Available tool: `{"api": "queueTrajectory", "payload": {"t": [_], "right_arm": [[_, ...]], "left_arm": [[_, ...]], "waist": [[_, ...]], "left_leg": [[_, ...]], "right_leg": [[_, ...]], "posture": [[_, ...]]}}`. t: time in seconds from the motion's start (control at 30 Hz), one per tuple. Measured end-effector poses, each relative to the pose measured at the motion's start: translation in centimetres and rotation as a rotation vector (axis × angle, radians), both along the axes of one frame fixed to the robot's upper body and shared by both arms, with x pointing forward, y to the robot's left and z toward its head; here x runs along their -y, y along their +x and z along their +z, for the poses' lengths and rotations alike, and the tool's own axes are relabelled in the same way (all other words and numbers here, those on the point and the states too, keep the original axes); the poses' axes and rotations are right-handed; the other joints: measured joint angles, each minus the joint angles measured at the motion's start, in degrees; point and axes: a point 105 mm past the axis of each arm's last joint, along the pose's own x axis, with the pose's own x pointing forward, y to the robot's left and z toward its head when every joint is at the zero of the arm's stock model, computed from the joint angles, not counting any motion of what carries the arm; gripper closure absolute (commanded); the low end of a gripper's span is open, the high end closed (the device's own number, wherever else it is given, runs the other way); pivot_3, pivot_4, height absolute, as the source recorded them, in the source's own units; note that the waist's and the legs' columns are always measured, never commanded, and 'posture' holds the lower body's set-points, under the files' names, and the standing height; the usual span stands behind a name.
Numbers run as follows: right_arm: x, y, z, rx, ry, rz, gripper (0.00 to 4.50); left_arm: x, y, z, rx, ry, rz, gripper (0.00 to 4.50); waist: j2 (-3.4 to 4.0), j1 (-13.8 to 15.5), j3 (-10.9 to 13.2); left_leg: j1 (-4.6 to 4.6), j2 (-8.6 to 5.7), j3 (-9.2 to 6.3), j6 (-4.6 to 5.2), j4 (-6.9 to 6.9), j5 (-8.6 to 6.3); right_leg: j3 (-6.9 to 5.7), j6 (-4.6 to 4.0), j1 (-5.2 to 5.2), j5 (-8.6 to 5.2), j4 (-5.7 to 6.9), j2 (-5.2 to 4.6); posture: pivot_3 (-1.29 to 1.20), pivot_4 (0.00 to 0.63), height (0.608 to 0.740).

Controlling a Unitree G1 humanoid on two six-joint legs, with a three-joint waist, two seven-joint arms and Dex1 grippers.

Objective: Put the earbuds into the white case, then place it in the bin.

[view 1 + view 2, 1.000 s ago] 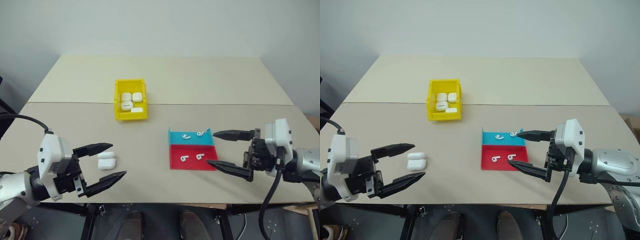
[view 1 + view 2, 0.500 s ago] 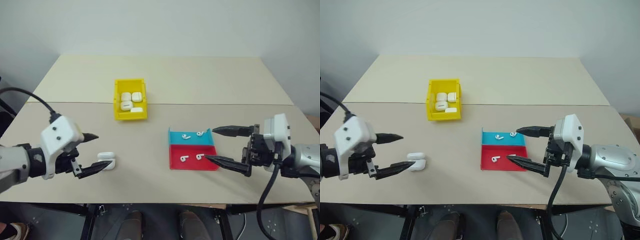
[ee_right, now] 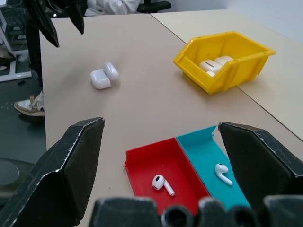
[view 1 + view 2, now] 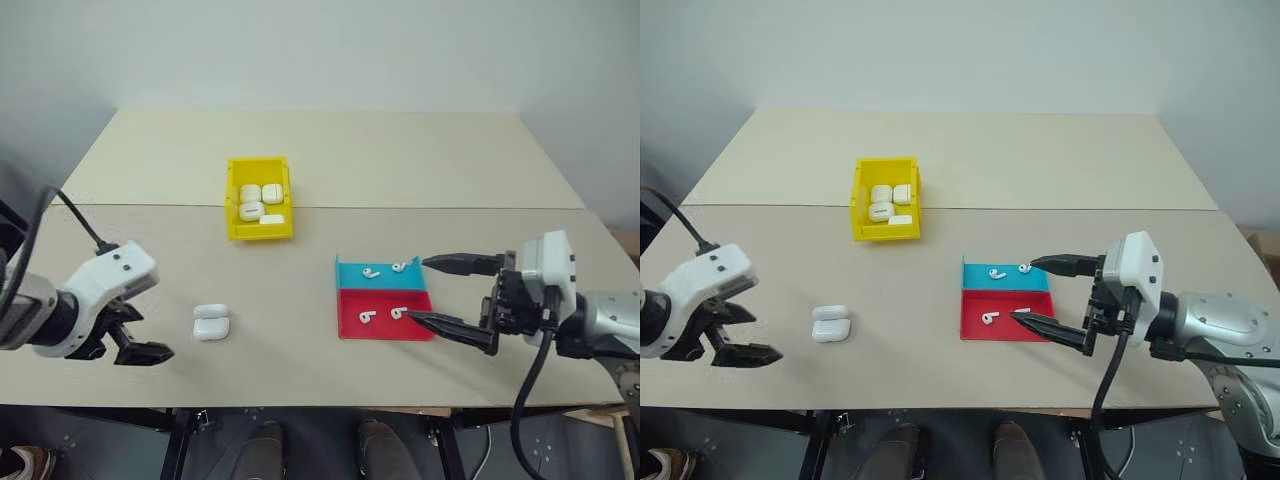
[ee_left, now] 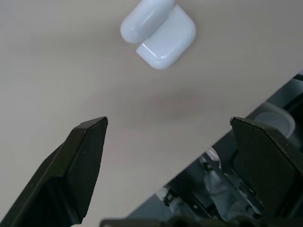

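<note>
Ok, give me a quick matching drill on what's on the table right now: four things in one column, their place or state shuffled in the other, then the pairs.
Things:
1. white case
2. bin
3. right gripper
4. left gripper

Places or states:
A. open, hanging near the table's front left edge
B. lid flipped open, lying alone on the bare table
C. open, by the right side of the blue-and-red tray with the earbuds
D. yellow, with several white cases inside

Pairs: 1-B, 2-D, 3-C, 4-A

Bin [image 4: 261, 201] walls hide parts of the cases inside
</note>
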Motion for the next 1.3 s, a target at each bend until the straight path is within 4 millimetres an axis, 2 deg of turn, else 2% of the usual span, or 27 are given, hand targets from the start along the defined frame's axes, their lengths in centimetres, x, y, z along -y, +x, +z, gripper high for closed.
{"api": "queueTrajectory", "payload": {"t": [0.13,0.3,0.5,0.73,0.93,1.17,1.3], "right_arm": [[-0.3,-0.1,-0.1,-0.003,0.01,0.008,0.03],[-0.7,-0.1,-0.4,-0.012,0.022,0.017,0.03],[-1.0,-0.1,-0.4,-0.011,0.032,0.023,0.03],[-1.8,0.0,-0.5,-0.016,0.057,0.043,0.03],[-2.0,0.3,-0.4,-0.001,0.062,0.037,0.03],[-2.6,0.5,-0.3,0.001,0.079,0.051,0.03],[-2.6,0.5,-0.3,0.0,0.08,0.052,0.03]], "left_arm": [[-0.4,0.7,-0.7,-0.034,-0.015,0.088,0.0],[-0.4,2.2,-1.1,0.016,-0.033,0.143,0.0],[1.1,2.6,-0.6,0.037,-0.088,0.127,0.0],[0.5,2.5,-0.2,0.088,0.037,0.251,0.0],[0.9,2.4,-0.9,0.095,0.107,0.274,0.0],[1.0,4.2,-3.1,0.068,0.056,0.366,0.0],[2.3,4.9,-3.5,0.083,0.005,0.353,0.0]], "waist": [[-0.02,0.1,0.0],[-0.16,0.1,0.1],[-0.17,0.0,0.1],[-0.2,0.0,0.1],[-0.2,0.2,0.1],[-0.21,0.2,0.1],[-0.21,0.3,0.1]], "left_leg": [[0.0,-0.02,-0.02,0.0,0.01,0.0],[-0.03,-0.01,-0.11,0.0,0.03,0.0],[-0.03,-0.01,-0.49,0.0,0.02,0.0],[-0.01,0.03,-0.64,-0.02,0.02,0.0],[0.0,-0.12,-0.56,-0.08,0.02,0.03],[-0.02,-0.12,-0.46,-0.11,0.02,0.05],[-0.02,-0.12,-0.48,-0.11,0.02,0.05]], "right_leg": [[0.0,0.01,0.01,0.0,0.02,0.0],[-0.01,0.0,-0.01,0.01,0.05,-0.01],[0.01,0.0,-0.04,0.01,0.1,-0.04],[0.04,0.0,-0.02,0.02,0.13,-0.18],[-0.01,0.0,0.01,0.02,0.13,-0.14],[-0.01,0.0,0.01,0.02,0.1,-0.12],[0.0,0.0,0.0,0.02,0.1,-0.12]], "posture": [[0.0,0.15,0.74],[0.0,0.15,0.74],[0.0,0.15,0.74],[0.0,0.15,0.74],[0.0,0.15,0.74],[0.0,0.15,0.74],[0.0,0.15,0.74]]}}
